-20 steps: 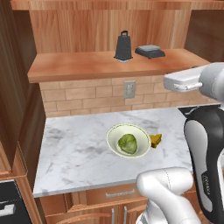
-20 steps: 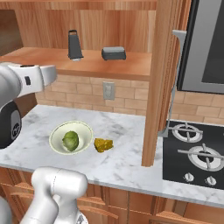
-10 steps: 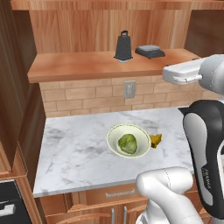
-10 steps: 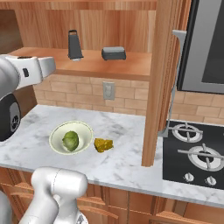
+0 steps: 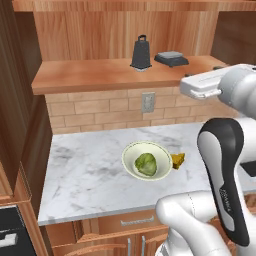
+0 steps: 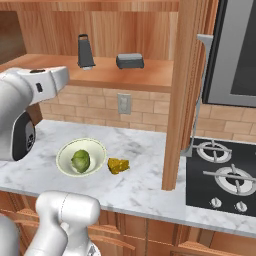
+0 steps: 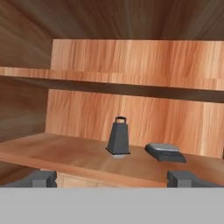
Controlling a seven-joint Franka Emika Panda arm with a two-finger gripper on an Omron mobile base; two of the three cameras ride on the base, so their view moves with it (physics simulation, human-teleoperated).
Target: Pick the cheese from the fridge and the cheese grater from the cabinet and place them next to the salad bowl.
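Fingers (image 7: 112,178) spread wide, grasping nothing, tips at the bottom corners of the hand view, facing into the cabinet (image 7: 131,109). Grater (image 7: 118,136) stands upright on the cabinet shelf (image 5: 100,75), handle loop up, well apart from the fingers. Flat dark scale (image 7: 165,152) sits just beside the grater on the same shelf, not touching it. Same pair in the base views: grater (image 5: 141,52), scale (image 5: 171,58). Bowl (image 6: 67,150) on the marble tabletop (image 6: 145,175) with lettuce (image 6: 80,160) inside. Cheese (image 6: 118,165) lies on the tabletop just beside the bowl, on the stove side. Stove (image 6: 222,175) at the far right, past a wooden post
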